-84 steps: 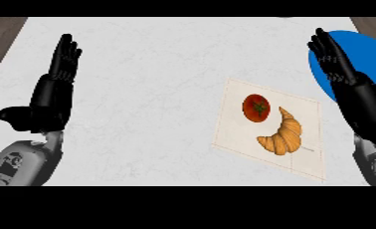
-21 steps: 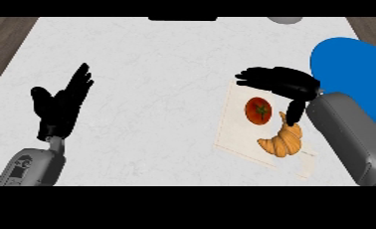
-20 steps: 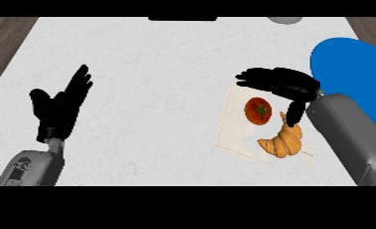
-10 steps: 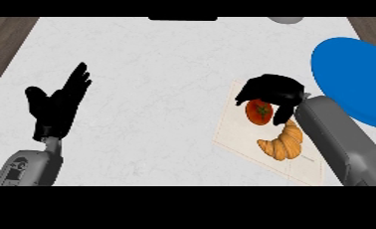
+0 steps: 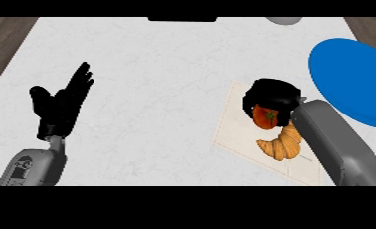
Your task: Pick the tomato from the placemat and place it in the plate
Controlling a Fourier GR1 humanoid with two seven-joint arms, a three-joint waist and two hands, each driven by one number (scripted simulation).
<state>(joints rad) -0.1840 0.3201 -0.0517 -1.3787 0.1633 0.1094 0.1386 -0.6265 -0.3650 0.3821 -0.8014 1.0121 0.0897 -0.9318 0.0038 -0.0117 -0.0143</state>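
The tomato (image 5: 266, 117) lies on the placemat (image 5: 236, 132), in its upper part, and the right hand (image 5: 272, 93) is placed over it. The fingers (image 5: 249, 104) of this hand are curled down around the top and the left side of the tomato, so only the lower part of the red fruit with its green stem is visible under the hand. I cannot tell if the tomato is lifted from the placemat or is resting on it. The grey right forearm (image 5: 332, 141) comes from the lower right corner and covers the right part of the placemat.

Just below the tomato, a croissant (image 5: 282, 146) lies on the same placemat; it looks touching or almost touching the tomato. The blue plate (image 5: 346, 81) is on the counter (image 5: 161, 63) to the right of the hand, near it but apart from the placemat, and its right side is cut by the edge of the view.

The left hand (image 5: 60, 104) shows at the left side of the counter, well apart from all the things. It is open, with straight fingers pointing up, and it holds nothing.
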